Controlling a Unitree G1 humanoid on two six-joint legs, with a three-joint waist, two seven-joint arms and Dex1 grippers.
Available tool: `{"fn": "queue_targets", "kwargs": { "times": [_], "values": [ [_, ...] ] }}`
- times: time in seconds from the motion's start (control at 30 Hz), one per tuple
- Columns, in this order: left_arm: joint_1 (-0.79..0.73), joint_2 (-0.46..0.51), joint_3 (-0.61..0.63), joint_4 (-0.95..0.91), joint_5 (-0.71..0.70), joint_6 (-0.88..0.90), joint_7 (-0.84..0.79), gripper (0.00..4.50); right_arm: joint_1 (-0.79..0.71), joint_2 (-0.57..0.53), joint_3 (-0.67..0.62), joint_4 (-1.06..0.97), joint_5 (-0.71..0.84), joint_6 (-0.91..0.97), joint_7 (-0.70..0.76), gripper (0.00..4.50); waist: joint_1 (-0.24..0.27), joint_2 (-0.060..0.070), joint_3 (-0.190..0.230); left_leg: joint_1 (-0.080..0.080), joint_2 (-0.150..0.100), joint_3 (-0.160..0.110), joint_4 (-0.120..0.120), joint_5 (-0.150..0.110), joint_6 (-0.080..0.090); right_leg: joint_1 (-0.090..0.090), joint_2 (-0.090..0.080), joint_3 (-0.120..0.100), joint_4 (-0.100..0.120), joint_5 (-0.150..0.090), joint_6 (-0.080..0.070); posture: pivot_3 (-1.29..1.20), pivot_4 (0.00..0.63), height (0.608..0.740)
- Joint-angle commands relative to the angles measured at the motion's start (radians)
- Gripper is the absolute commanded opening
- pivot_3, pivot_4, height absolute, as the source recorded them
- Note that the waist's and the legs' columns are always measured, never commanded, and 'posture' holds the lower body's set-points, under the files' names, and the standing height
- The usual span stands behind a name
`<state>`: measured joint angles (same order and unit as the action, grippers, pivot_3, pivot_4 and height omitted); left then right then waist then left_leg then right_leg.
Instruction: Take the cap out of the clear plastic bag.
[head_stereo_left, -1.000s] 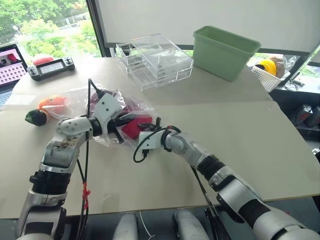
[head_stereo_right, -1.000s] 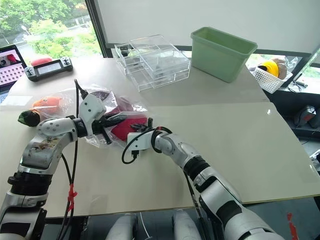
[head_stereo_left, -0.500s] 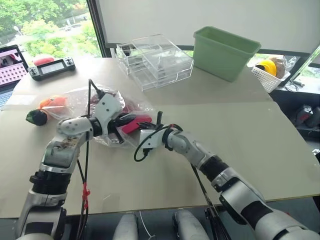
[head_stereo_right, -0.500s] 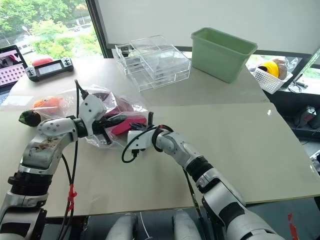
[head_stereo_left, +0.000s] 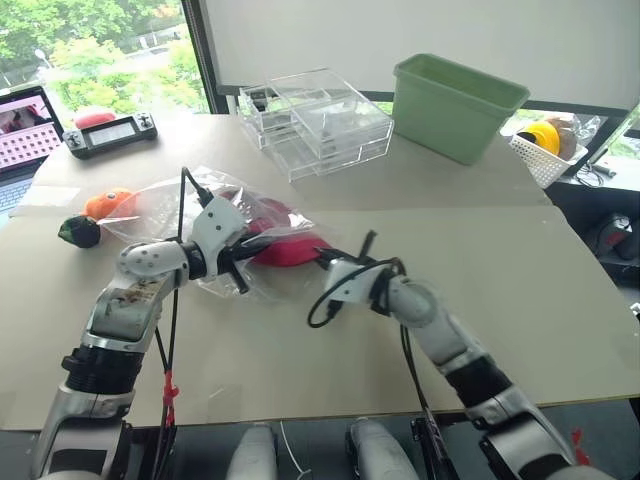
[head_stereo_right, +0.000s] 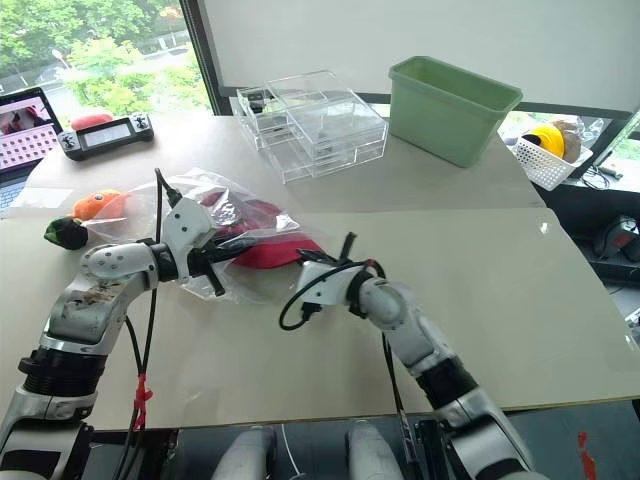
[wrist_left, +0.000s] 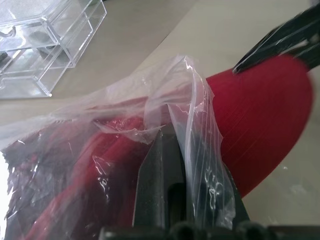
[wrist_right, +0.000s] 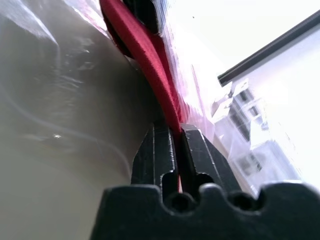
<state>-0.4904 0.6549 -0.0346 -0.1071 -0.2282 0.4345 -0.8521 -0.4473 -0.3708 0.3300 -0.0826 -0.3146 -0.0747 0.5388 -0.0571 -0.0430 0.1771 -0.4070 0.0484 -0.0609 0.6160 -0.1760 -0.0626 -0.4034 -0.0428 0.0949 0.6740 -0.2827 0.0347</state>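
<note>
Drawn further out of the clear plastic bag (head_stereo_left: 175, 205) than a second ago, the cap (head_stereo_left: 285, 248), brim pinched in the right gripper (head_stereo_left: 322, 262); left gripper (wrist_left: 186, 165) clamped on the bag's film.

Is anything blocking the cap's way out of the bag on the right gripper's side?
Nothing visible. The right gripper is shut on the brim of the cap, which already pokes out of the clear plastic bag. The left gripper pinches the bag's edge. The table beyond the brim is bare.
</note>
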Motion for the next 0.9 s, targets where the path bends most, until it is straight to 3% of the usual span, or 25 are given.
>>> {"fn": "queue_targets", "kwargs": {
  "times": [0.03,0.17,0.27,0.37,0.5,0.67,0.77,0.9],
  "values": [
    [-0.008,0.000,-0.001,-0.013,0.006,-0.019,0.002,0.00,0.043,-0.039,-0.068,-0.259,0.203,0.218,0.165,0.06,-0.001,0.000,0.000,0.000,0.000,0.000,0.000,0.000,0.000,0.000,0.000,0.000,0.000,0.000,0.000,0.00,0.150,0.735],
    [-0.013,-0.006,-0.007,0.005,0.008,-0.034,-0.001,0.00,0.083,-0.090,-0.188,-0.499,0.491,0.526,0.275,0.06,0.003,0.000,0.000,-0.001,0.000,0.000,0.000,0.000,0.000,0.000,0.000,0.000,-0.001,0.000,0.000,0.00,0.150,0.735],
    [-0.009,-0.006,-0.018,0.018,0.020,-0.070,-0.011,0.00,0.056,-0.122,-0.361,-0.609,0.791,0.757,0.298,0.06,0.003,0.000,0.000,0.000,0.000,0.000,0.000,0.000,0.000,0.000,0.000,0.000,-0.001,0.000,0.000,0.00,0.150,0.735],
    [0.033,0.013,-0.051,0.028,0.072,-0.196,-0.042,0.00,0.009,-0.188,-0.571,-0.599,1.072,0.906,0.296,0.06,0.007,0.000,0.000,0.000,0.000,0.000,0.000,0.000,0.000,0.001,0.000,0.000,-0.001,0.000,0.000,0.00,0.150,0.735],
    [0.084,0.030,-0.057,0.106,0.129,-0.415,-0.061,0.00,-0.030,-0.256,-0.760,-0.512,1.313,0.976,0.254,0.06,0.012,0.000,0.000,0.000,0.000,0.000,-0.001,0.000,0.000,0.000,0.000,0.000,-0.002,0.000,0.000,0.00,0.150,0.735],
    [0.125,0.063,-0.081,0.238,0.218,-0.780,-0.076,0.00,-0.098,-0.270,-0.851,-0.400,1.410,0.943,0.133,0.06,0.013,0.000,0.000,0.000,0.000,0.001,-0.001,0.000,0.000,0.000,0.000,0.001,-0.003,0.000,0.000,0.00,0.150,0.735],
    [0.107,0.087,-0.101,0.394,0.283,-1.038,-0.066,0.00,-0.155,-0.258,-0.864,-0.335,1.378,0.895,0.036,0.06,0.012,0.000,0.000,0.000,0.000,0.002,-0.001,0.000,0.000,0.000,0.000,0.001,-0.003,0.000,0.000,0.00,0.150,0.735],
    [0.057,0.091,-0.133,0.545,0.307,-1.345,-0.064,0.00,-0.175,-0.279,-0.720,-0.300,1.037,0.691,-0.071,0.06,0.013,0.000,0.000,-0.002,0.000,0.002,-0.002,0.000,0.000,-0.002,0.000,0.001,-0.004,0.000,0.000,0.00,0.150,0.735]
  ]
}}
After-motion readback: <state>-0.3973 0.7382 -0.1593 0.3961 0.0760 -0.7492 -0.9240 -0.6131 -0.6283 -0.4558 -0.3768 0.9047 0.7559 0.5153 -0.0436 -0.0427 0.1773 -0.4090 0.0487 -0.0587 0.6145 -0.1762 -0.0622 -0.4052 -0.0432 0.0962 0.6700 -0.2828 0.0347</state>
